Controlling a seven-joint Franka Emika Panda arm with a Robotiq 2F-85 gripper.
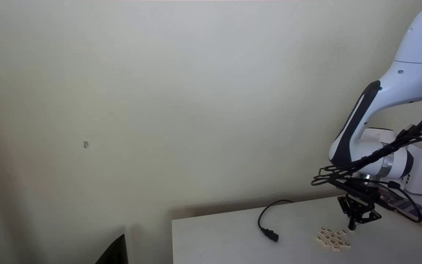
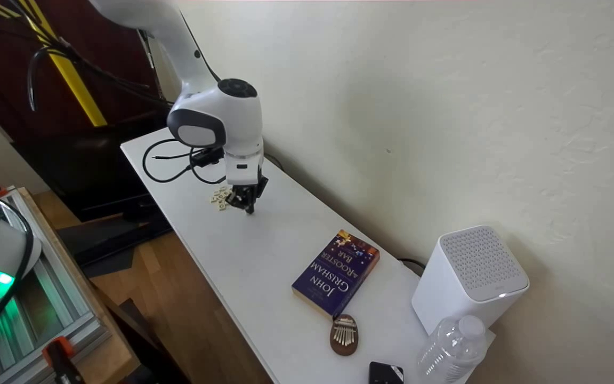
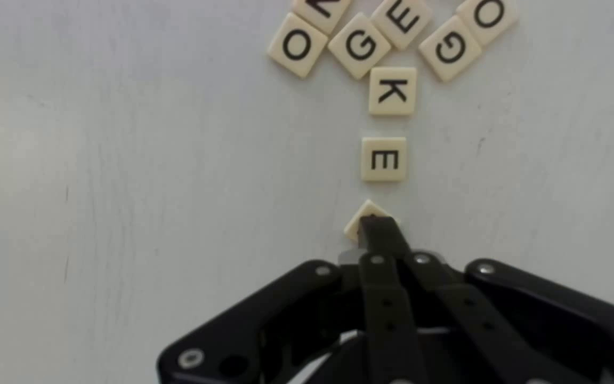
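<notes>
- Above the table (image 3: 179,186), we had our claw (image 3: 380,230) clenched, nothing visibly gripped.
- Under it lay a tile (image 3: 366,210), turned askew; whether we touched it, we could not tell.
- K (image 3: 393,90) and E (image 3: 384,159), we judged, already sat squared in line; the askew tile did not yet. The other tiles (image 3: 359,45) lay clustered beyond K.

Here's black on the gripper (image 3: 383,234), cream on the tiles (image 3: 384,159), bold black letters across them! And it's white for the table (image 2: 253,266), faintly streaked grey. White arm (image 2: 243,125), dark panels. The book (image 2: 336,272): navy, pale lettering, golden sparkles. Brown kalimba (image 2: 343,346), silvery tines. White box (image 2: 445,288), its grey top dotted all over.
</notes>
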